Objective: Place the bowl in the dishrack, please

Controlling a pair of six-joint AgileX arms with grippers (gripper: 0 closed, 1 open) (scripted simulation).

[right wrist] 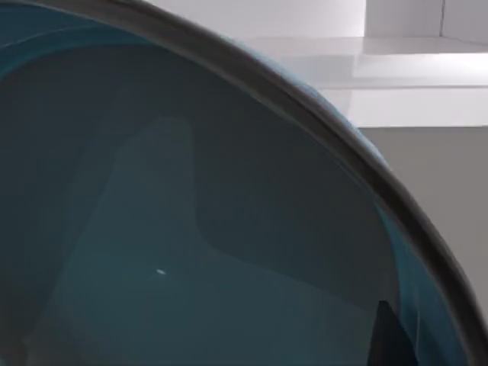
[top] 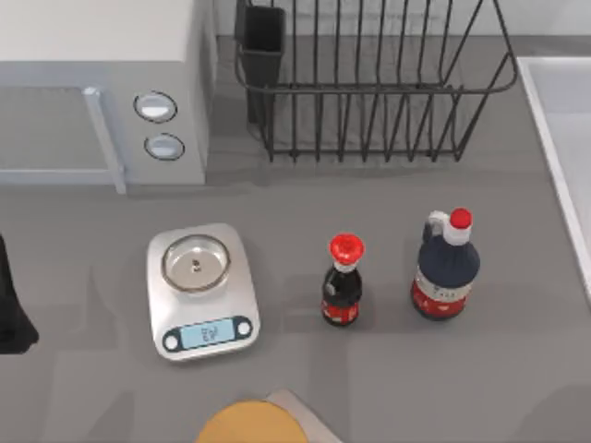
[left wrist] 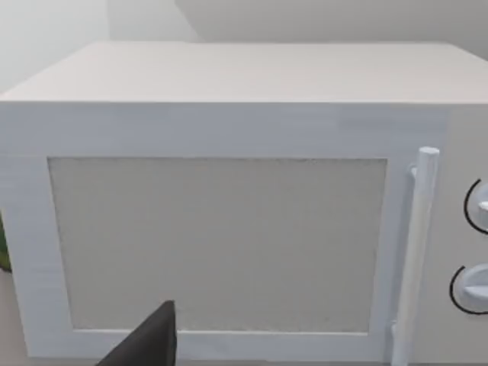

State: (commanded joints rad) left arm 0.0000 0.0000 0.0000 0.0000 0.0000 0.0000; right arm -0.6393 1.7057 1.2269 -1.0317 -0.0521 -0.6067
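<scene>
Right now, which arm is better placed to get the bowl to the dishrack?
Right. Its wrist view looks straight into the bowl at close range, so that arm is already at it. The left arm sits at the table's left edge, facing the microwave. The dishrack stands at the back, right of the microwave.

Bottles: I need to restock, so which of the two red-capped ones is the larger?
The right-hand bottle, below the dishrack: it has a wide dark body and a white neck, while the small bottle beside the scale is slim.

The top view looks down on the table (top: 388, 388) at a slant. The left wrist view faces the microwave (left wrist: 229, 229) door close up (shared with the top view); the right wrist view sits tight against the bowl (right wrist: 191, 229).
</scene>
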